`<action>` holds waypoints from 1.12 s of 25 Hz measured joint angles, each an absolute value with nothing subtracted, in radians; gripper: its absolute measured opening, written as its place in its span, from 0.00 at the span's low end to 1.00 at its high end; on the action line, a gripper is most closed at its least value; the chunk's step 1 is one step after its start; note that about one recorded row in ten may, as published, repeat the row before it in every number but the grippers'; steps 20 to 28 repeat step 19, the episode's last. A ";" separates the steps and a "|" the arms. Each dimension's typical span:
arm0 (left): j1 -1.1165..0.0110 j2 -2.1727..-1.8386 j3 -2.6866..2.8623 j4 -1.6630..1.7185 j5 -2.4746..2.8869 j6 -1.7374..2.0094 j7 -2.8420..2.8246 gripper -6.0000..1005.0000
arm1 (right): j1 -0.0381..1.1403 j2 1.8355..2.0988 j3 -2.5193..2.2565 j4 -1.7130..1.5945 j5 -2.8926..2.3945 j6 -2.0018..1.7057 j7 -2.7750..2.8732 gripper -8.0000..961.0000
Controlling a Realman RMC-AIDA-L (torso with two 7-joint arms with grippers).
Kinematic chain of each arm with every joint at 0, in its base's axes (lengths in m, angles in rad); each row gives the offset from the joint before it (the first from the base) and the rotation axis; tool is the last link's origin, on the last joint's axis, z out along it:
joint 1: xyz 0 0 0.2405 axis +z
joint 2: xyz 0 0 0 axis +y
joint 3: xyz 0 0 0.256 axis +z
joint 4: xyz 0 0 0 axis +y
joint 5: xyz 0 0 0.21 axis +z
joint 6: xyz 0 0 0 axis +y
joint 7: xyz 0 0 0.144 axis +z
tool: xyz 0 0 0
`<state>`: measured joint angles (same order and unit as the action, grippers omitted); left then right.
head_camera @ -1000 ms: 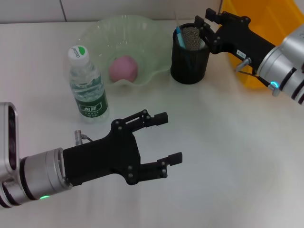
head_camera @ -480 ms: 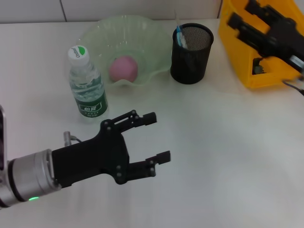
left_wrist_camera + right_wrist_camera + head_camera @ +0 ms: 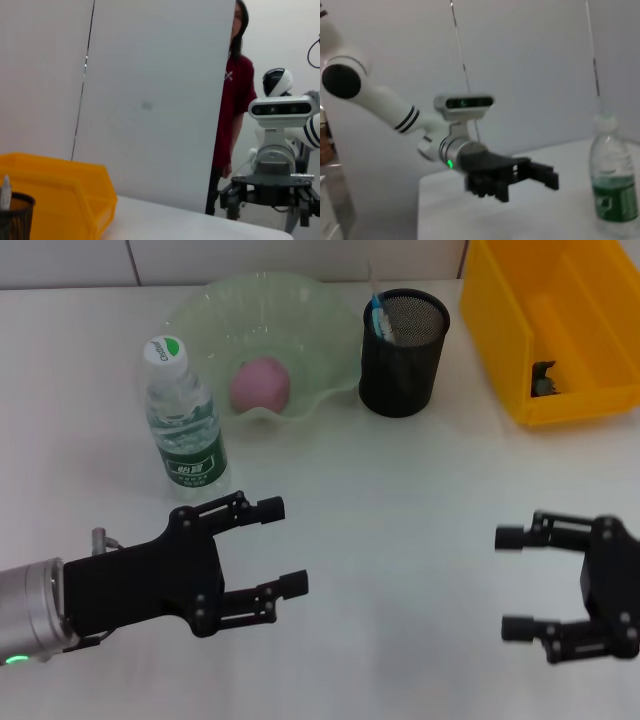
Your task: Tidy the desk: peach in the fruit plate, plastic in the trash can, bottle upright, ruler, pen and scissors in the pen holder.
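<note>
Pink peach [image 3: 261, 383] in pale green translucent fruit plate [image 3: 200, 310]. Clear bottle [image 3: 184, 422], green-white label, white cap with green mark. Black mesh pen holder [image 3: 403, 348], blue pen [image 3: 379, 317] inside. Yellow trash can [image 3: 520, 335]. Both grippers black: left gripper [image 3: 283, 546], right gripper [image 3: 511, 582]. White desk [image 3: 400, 500].

White desk [image 3: 400, 500] against a plain white wall [image 3: 150, 100].

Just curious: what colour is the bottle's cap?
White with a green patch, bottle cap, clearest in the head view.
</note>
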<state>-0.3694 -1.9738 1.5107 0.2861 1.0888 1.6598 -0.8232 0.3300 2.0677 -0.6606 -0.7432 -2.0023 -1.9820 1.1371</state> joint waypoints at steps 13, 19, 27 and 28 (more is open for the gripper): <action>-0.369 -1.963 1.509 0.288 1.110 1.653 -0.837 0.80 | 0.328 2.079 -0.651 -0.730 -2.029 -1.933 1.148 0.88; -0.364 -1.963 1.509 0.286 1.111 1.653 -0.837 0.80 | 0.333 2.080 -0.649 -0.724 -2.029 -1.911 1.156 0.88; -0.364 -1.963 1.509 0.286 1.111 1.653 -0.837 0.80 | 0.333 2.080 -0.649 -0.724 -2.029 -1.911 1.156 0.88; -0.364 -1.963 1.509 0.286 1.111 1.653 -0.837 0.80 | 0.333 2.080 -0.649 -0.724 -2.029 -1.911 1.156 0.88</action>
